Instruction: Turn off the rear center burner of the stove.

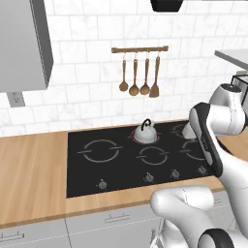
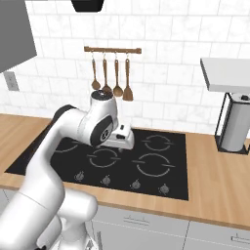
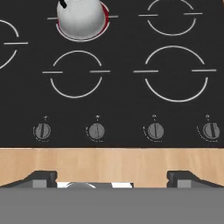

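Observation:
The stove (image 1: 121,164) (image 2: 180,185) (image 3: 122,100) is a black glass cooktop set in a wooden counter. A thin red rim marks the rear center burner (image 3: 105,19) (image 1: 133,137), which a silver kettle (image 3: 81,15) (image 1: 145,131) mostly covers. Five grey knobs line the front edge: (image 3: 42,131), (image 3: 96,131), (image 3: 155,131), (image 3: 211,131). My gripper (image 3: 112,178) hangs open above the stove and holds nothing; in the hand view its fingertips (image 3: 41,177) stand wide apart over the wooden strip before the knobs. The white hand (image 2: 121,139) hovers over the cooktop's middle.
Grey-ringed burners (image 3: 175,72) surround the kettle. Wooden utensils hang on a rail (image 1: 139,49) on the tiled wall. A paper towel holder (image 2: 234,127) stands on the counter to the right under a shelf. A grey cabinet (image 1: 24,43) hangs at upper left.

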You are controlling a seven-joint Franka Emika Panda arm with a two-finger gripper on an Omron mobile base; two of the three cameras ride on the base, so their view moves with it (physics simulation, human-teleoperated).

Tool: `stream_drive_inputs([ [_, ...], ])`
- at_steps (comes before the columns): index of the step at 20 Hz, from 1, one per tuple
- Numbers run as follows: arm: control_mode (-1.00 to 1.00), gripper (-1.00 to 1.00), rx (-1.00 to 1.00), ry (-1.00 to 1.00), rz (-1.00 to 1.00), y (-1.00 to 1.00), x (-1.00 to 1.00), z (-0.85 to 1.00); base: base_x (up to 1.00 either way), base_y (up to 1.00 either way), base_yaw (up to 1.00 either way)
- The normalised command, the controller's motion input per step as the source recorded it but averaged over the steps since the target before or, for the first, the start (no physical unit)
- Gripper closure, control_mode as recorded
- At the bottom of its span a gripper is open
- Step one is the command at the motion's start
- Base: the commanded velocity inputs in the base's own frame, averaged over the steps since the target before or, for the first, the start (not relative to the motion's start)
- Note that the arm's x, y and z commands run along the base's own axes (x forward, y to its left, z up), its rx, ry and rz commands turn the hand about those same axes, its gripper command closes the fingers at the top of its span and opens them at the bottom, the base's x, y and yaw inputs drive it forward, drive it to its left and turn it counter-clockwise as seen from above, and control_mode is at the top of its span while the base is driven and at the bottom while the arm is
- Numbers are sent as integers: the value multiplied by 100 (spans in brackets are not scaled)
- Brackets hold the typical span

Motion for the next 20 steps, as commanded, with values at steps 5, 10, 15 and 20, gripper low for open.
stream_drive_inputs([
  [5, -100, -100, 0, 0, 0, 8, 0, -47, 0, 0, 0],
  [10, -100, -100, 0, 0, 0, 2, 0, -41, 0, 0, 0],
  [15, -100, -100, 0, 0, 0, 4, 0, -25, 0, 0, 0],
  [20, -100, -100, 0, 0, 0, 0, 0, -15, 0, 0, 0],
])
